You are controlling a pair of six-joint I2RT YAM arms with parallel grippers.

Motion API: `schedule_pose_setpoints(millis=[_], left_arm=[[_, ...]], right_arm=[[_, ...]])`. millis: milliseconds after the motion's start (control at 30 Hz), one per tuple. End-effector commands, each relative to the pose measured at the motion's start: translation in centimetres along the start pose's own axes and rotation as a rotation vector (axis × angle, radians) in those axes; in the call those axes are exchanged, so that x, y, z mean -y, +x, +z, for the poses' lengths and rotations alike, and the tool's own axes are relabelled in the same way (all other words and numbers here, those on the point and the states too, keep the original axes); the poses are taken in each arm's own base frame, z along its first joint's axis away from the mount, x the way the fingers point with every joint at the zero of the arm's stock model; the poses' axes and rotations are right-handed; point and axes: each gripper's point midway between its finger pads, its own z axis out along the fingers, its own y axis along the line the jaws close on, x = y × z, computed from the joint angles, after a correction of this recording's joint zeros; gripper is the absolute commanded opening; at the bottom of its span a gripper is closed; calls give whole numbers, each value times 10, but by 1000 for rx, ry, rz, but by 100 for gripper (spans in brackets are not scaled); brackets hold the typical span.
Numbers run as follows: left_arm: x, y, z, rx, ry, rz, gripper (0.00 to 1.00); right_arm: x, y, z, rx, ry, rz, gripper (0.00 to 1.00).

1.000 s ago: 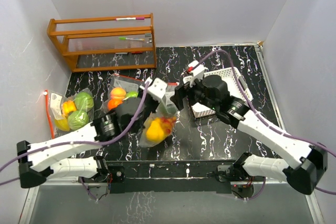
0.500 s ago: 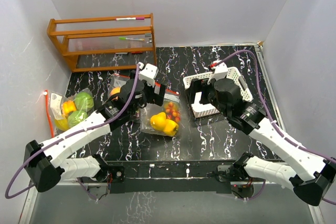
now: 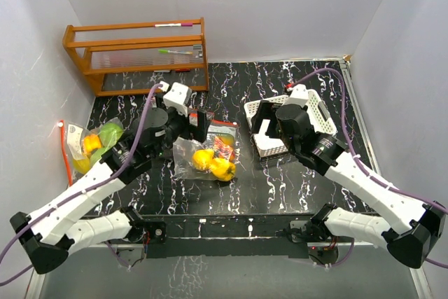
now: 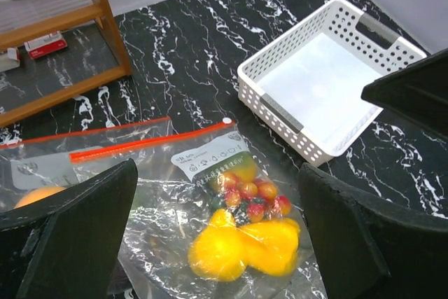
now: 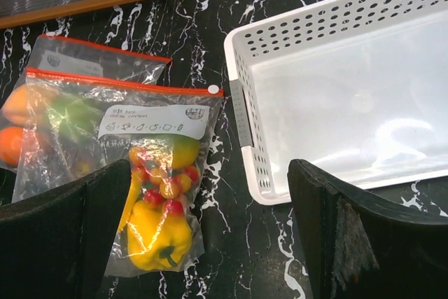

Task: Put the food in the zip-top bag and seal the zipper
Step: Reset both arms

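A clear zip-top bag (image 3: pixel 210 157) lies flat on the black marble table. Inside it are the food pieces: yellow peppers (image 4: pixel 241 244) and small red tomatoes (image 4: pixel 250 192). Its red zipper strip (image 5: pixel 119 82) runs along the top, with a white slider (image 5: pixel 213 89) at one end. My left gripper (image 4: pixel 217 236) hovers open above the bag, touching nothing; from above it (image 3: pixel 198 124) sits just behind the bag's left end. My right gripper (image 5: pixel 210 236) is open and empty too, over the left part of the white basket (image 5: pixel 241 113).
The white perforated basket (image 3: pixel 318 111) stands empty at right. A second filled bag (image 3: pixel 98 146) lies at far left, and a third bag (image 5: pixel 42 120) with orange and green food lies beside the first. A wooden rack (image 3: pixel 136 54) stands at the back left.
My left gripper has opened and let go of the bag, which now lies flat. The left arm pulled back to the left; the right arm withdrew toward the basket.
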Motion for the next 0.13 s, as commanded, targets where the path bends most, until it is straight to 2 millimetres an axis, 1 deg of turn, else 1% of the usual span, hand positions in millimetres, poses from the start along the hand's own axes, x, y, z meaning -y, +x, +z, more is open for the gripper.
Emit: schedule_pose_setpoints(millis=[0, 100], left_arm=[[-7, -17, -11, 28, -22, -7, 97], [-6, -16, -9, 24, -17, -7, 97]], right_arm=[[2, -14, -3, 66, 12, 51, 98], [5, -16, -3, 77, 25, 52, 98]])
